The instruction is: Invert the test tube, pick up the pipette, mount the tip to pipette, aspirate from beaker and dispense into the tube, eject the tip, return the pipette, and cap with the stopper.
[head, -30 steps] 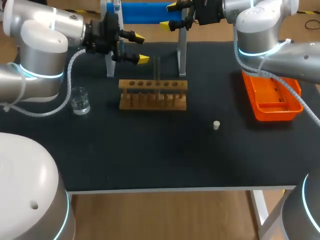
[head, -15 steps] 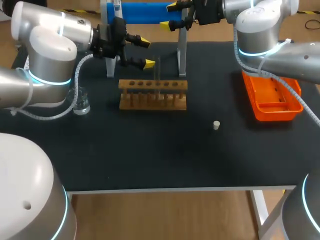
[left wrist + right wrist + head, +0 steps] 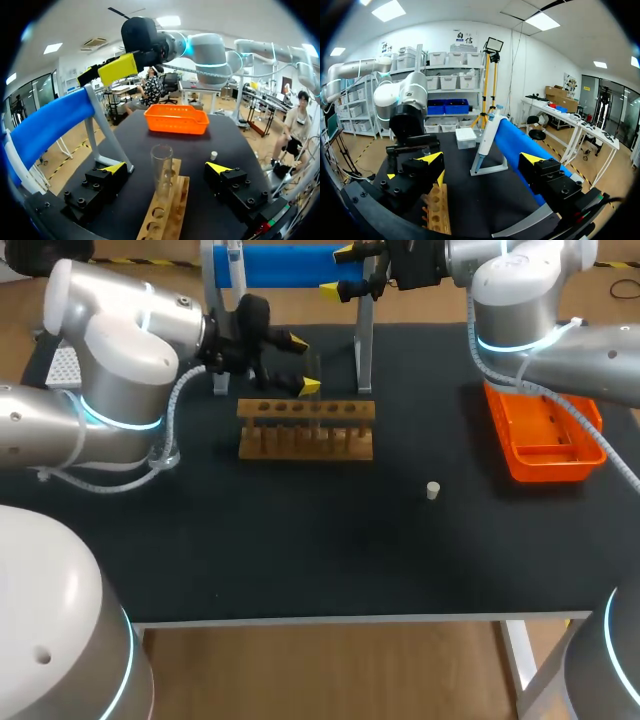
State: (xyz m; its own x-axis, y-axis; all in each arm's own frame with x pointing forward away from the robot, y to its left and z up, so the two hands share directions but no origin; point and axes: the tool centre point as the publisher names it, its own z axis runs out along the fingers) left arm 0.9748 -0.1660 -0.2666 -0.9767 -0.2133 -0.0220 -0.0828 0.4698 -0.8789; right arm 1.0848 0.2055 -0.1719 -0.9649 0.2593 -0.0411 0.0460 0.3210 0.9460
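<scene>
While the left gripper [image 3: 166,168] stands with its fingers spread on either side of the test tube [image 3: 161,170], neither finger touches the glass, so nothing is held yet. The tube stands upright in a hole of the wooden rack [image 3: 305,430], near the rack's middle, and the left wrist view shows it right between the two yellow tips.

By my reading the task is at its very first step: the tube has yet to be gripped, lifted and turned over. Everything after that looks untouched. The pipette [image 3: 487,137] leans on the blue stand [image 3: 285,265] at the back of the table. The right gripper [image 3: 338,270] hangs up beside that stand, fingers apart and holding nothing, well apart from the rack. The stopper [image 3: 433,490] lies alone on the black table [image 3: 330,560], between the rack and the orange tray [image 3: 545,435], so capping is not done either.

I cannot make out the beaker, which the left arm seems to hide, nor any tip on the pipette. Mounting a tip, drawing liquid, filling the tube, dropping the tip and putting the pipette back all appear to remain.
</scene>
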